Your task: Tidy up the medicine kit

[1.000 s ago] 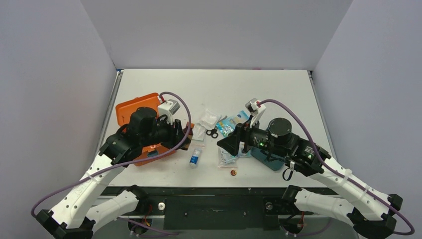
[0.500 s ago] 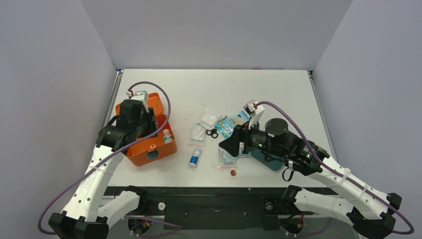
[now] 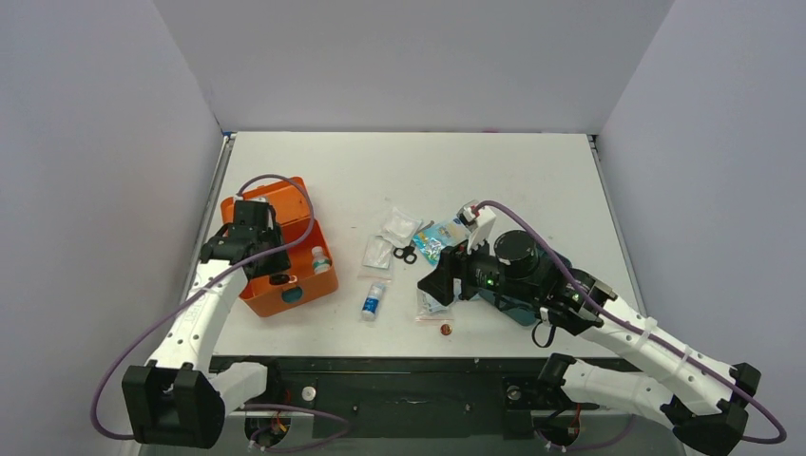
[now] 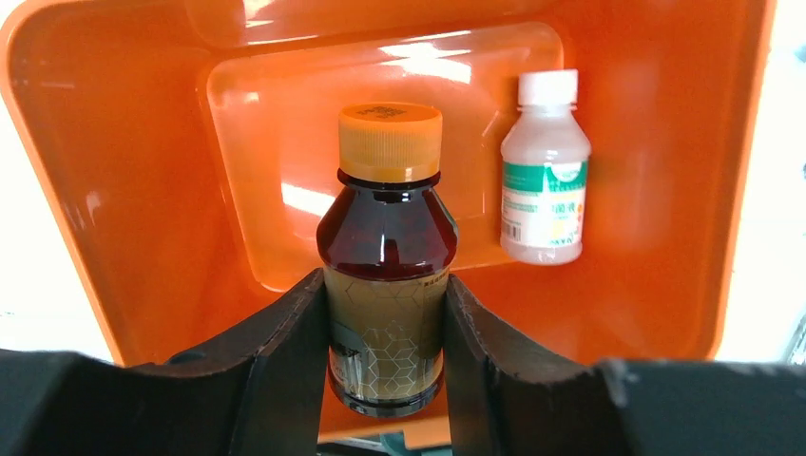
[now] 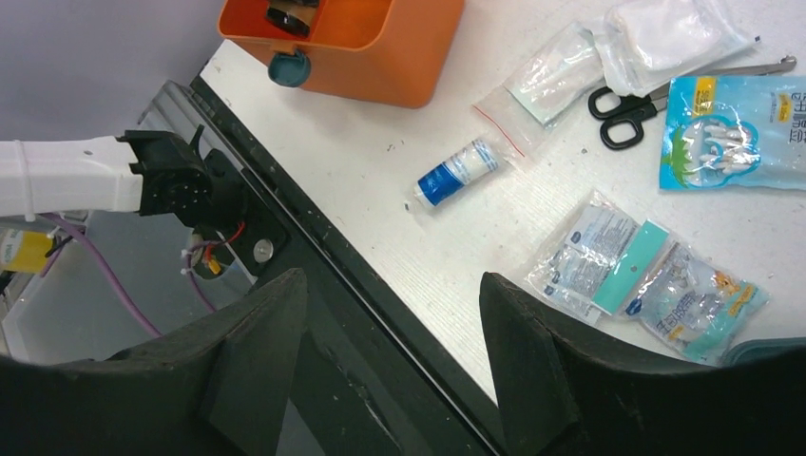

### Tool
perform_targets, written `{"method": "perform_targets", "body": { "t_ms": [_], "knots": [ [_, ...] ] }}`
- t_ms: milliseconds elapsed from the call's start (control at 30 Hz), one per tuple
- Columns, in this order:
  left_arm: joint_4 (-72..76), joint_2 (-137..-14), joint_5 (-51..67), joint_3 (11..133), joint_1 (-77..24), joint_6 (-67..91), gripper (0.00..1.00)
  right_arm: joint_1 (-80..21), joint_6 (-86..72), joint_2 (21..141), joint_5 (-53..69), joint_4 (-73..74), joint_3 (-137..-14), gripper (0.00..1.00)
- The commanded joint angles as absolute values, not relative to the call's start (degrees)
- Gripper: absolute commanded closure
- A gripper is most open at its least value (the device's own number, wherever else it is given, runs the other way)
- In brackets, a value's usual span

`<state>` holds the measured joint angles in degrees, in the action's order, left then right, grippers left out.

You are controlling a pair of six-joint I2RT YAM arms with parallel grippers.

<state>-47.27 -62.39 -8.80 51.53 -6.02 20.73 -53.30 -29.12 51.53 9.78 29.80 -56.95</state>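
orange medicine kit [image 3: 271,296] sits at the left of the tabletop [image 3: 494,171], with its lid swung open behind it. inside, a white bottle [image 4: 545,180] with a green label rests near the right wall. the left gripper [image 4: 385,313] hangs over the open box. its jaws are clamped on the lower body of a brown bottle [image 4: 385,237], whose orange cap points into the box. whether the bottle touches the kit's floor cannot be told.

to the right of the kit, loose supplies lie on the tabletop: a small blue-and-white tube [image 3: 373,300], black scissors [image 3: 405,254], clear packets [image 3: 399,226] and a blue pouch [image 5: 732,133]. the right gripper [image 5: 390,285] hovers above more packets [image 5: 608,261] near the front edge, its jaws wide apart and empty. a teal tray [image 3: 518,312] shows partly under the right arm.

the step in hand looks like putting the brown bottle into the kit. the next move likely calls for lowering it into the free space left of the white bottle without knocking that one. the jaws would open only once it is supported. most supplies remain outside, so the task seems early.
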Motion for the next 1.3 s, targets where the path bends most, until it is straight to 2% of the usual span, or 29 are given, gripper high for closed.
{"method": "perform_targets", "body": {
  "t_ms": [0,500,933,1100,1267],
  "knots": [
    [-40.35,-65.48,-8.23,52.13,-3.98,21.96,1.0,-53.26,-28.54,50.43,8.38,28.45,-55.31,0.37],
    [-40.27,-78.39,-6.57,55.74,-0.88,23.93,0.99,-53.26,-28.14,49.6,7.91,28.45,-53.68,0.37],
    [-40.26,-83.74,-3.12,58.93,-0.94,25.6,0.72,-53.2,-27.86,48.34,7.57,29.03,-52.71,0.37],
    [-40.05,-84.57,-2.0,59.29,-1.04,26.12,0.57,-53.25,-27.76,47.52,7.29,29.51,-52.56,0.37],
    [-40.28,-84.21,-1.77,60.13,-1.51,26.24,0.51,-53.26,-27.62,47.2,6.87,30.05,-52.76,0.37]
  ]
}}
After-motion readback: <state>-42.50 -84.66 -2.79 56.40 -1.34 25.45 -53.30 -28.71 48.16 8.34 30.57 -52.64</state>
